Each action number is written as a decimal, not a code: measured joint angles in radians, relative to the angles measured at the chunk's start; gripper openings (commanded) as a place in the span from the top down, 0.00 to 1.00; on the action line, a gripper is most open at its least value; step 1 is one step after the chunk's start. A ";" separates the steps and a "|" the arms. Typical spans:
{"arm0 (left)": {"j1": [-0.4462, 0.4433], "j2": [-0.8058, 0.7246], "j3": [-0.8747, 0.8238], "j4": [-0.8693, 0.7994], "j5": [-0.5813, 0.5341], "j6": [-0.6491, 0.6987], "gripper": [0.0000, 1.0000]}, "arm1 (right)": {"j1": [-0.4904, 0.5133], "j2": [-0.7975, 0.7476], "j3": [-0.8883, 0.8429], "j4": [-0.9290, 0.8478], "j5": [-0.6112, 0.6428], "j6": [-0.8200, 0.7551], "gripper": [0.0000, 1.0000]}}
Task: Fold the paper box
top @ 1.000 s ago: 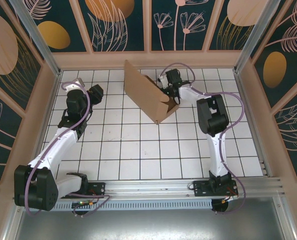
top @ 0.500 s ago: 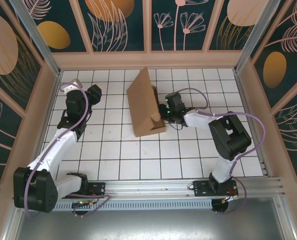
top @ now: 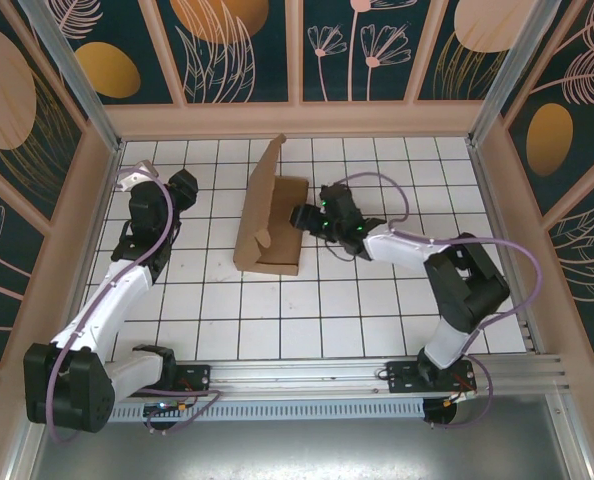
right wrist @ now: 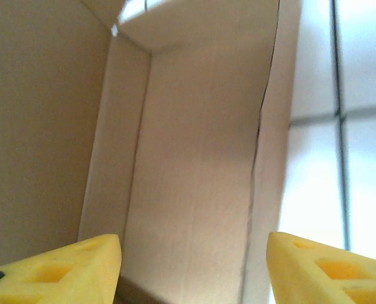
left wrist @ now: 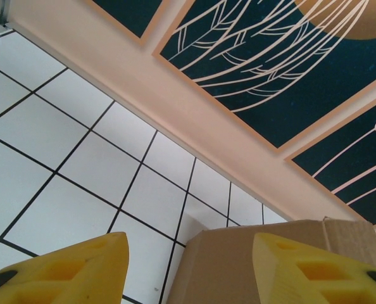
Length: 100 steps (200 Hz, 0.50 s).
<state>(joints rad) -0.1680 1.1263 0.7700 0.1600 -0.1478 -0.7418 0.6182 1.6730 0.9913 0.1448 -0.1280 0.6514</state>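
So the paper box (top: 269, 225) just got tipped from near-upright to lying on the tiled table (top: 357, 310) between the arms, one long flap up, and the right gripper (top: 302, 217) has spread and let go, left gripper (top: 184, 187) parted and empty too, so the real folding's still ahead.

The table (top: 357, 300) is a white tiled top with dark grid lines, edged by a pale peach kerb on three sides. The paper box (top: 277, 235) lies on it toward the far middle, its base flat on the tiles and one long panel tilted up along its left edge
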 measured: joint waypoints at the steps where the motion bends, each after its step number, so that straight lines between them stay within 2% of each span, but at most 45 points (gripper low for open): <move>1: 0.000 0.000 0.000 0.000 0.000 0.000 0.46 | -0.003 -0.002 0.001 0.000 -0.002 -0.008 0.40; 28: 0.000 0.000 0.000 -0.001 0.000 0.000 0.45 | -0.116 0.035 0.192 -0.129 -0.067 -0.318 0.43; 56: 0.000 0.000 0.000 -0.001 0.001 0.000 0.45 | -0.109 0.121 0.407 -0.231 -0.138 -0.534 0.46; 80: 0.000 0.002 0.000 -0.002 0.001 0.000 0.44 | -0.090 0.144 0.442 -0.276 -0.198 -0.635 0.46; 100: 0.000 0.009 0.000 -0.003 0.006 0.000 0.44 | -0.088 0.155 0.448 -0.304 -0.214 -0.720 0.42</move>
<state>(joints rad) -0.1680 1.1351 0.7700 0.1574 -0.1417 -0.7414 0.5301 1.8278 1.4395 -0.1589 -0.3424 -0.0685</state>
